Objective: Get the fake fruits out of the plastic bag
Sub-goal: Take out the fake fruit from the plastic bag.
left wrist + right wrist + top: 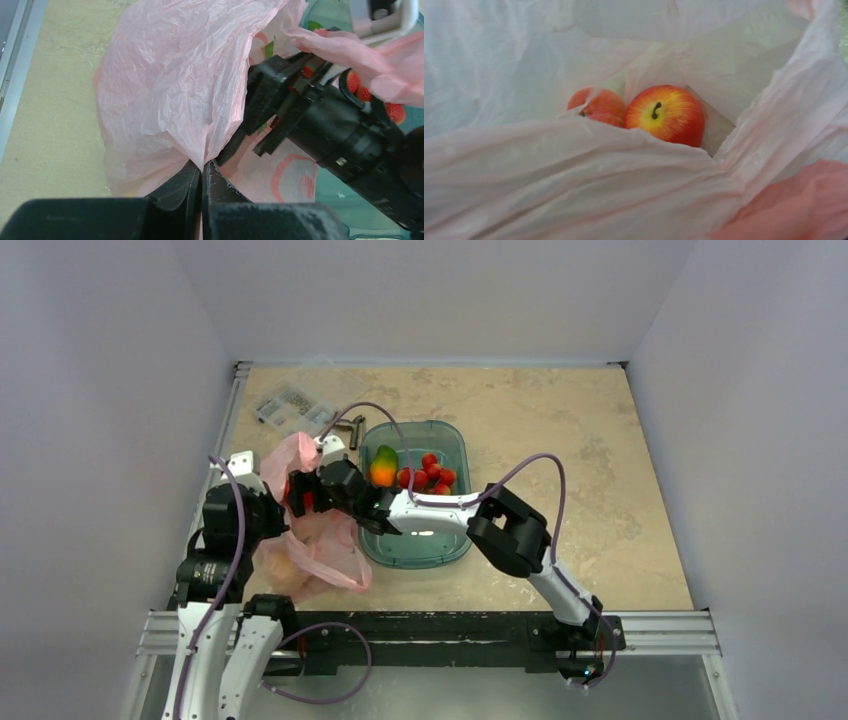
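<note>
Fruit sits deep in the pink bag: a red and yellow apple with a dark stem, and touching its left side a peach-coloured fruit, the lower half of each cut off by a fold of plastic. Whether more lies under the folds cannot be told. The bag rests on the table at the left, just beside a teal tub, its mouth turned towards the tub. The left gripper is pressed together on a pinch of the bag's edge, holding it up. The right gripper reaches from over the tub into the bag's mouth; its fingers are in among the plastic and do not show in its own camera, but they are wide apart. In the tub lie a bunch of small red fruits and a green-to-orange mango-like fruit, partly screened by the right arm. The bag carries reddish curved print, too crumpled to read. A clear parts box stands at the far left, its contents too small to make out.
</note>
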`<action>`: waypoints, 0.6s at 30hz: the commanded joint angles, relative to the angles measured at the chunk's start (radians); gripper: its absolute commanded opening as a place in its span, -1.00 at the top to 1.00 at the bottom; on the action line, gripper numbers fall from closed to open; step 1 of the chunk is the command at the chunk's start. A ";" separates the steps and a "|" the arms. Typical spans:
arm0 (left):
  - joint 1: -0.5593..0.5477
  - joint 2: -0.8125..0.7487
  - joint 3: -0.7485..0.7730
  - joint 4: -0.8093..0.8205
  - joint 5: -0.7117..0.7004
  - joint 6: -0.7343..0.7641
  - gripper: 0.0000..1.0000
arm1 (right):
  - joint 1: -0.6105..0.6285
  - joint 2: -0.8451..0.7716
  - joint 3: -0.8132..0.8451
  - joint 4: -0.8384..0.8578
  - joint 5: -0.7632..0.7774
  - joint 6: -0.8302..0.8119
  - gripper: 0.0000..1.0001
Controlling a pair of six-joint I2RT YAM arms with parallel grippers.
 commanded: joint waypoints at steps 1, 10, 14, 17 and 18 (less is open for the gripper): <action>-0.006 0.003 -0.008 0.022 0.016 0.015 1.00 | 0.002 0.040 0.109 -0.010 0.099 -0.044 -0.94; -0.006 0.009 -0.009 0.028 0.025 0.015 1.00 | 0.009 0.207 0.269 -0.003 0.115 -0.115 -0.98; -0.006 0.012 -0.009 0.029 0.032 0.015 1.00 | 0.014 0.305 0.384 -0.023 0.130 -0.131 -0.98; -0.006 0.016 -0.010 0.029 0.033 0.015 1.00 | 0.015 0.367 0.463 -0.046 0.147 -0.131 -0.91; -0.006 0.016 -0.010 0.030 0.033 0.014 1.00 | 0.015 0.383 0.478 -0.054 0.147 -0.131 -0.88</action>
